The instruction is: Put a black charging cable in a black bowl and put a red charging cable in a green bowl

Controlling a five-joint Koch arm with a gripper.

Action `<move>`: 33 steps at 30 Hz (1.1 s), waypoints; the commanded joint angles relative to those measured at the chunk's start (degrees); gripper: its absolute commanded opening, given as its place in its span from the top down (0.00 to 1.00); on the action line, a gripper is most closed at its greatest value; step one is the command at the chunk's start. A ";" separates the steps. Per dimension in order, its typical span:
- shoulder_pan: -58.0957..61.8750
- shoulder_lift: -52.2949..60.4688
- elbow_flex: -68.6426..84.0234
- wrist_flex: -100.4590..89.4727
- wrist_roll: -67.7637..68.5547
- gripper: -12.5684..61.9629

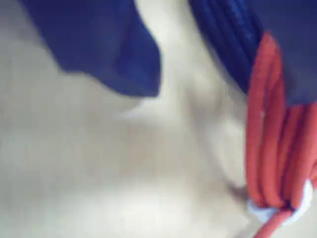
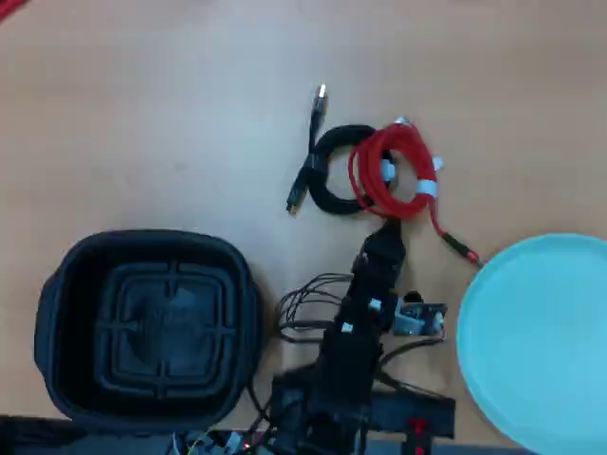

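Note:
In the overhead view the red charging cable (image 2: pixel 394 171) lies coiled on the table, its left side overlapping the coiled black charging cable (image 2: pixel 322 180). My gripper (image 2: pixel 386 230) sits at the near edge of the red coil. The wrist view is blurred: my gripper (image 1: pixel 198 94) stands open, with bare table between the two blue jaws. The red charging cable (image 1: pixel 270 148) with its white tie runs along and partly under the right jaw. The black bowl (image 2: pixel 142 244) stands at the lower left and holds nothing. The green bowl (image 2: pixel 541 341), also holding nothing, lies at the lower right.
The arm's base (image 2: pixel 332 398) and its thin loose wires (image 2: pixel 303 308) fill the bottom middle between the two bowls. The red cable's plug end (image 2: pixel 465 251) trails toward the green bowl's rim. A red object (image 2: pixel 8 8) shows at the top left corner.

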 commanded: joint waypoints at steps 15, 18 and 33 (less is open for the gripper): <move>-16.35 -14.85 -64.60 85.17 -3.25 0.42; -16.44 -14.85 -65.30 85.34 -3.08 0.42; -21.09 -18.02 -86.13 96.24 8.09 0.42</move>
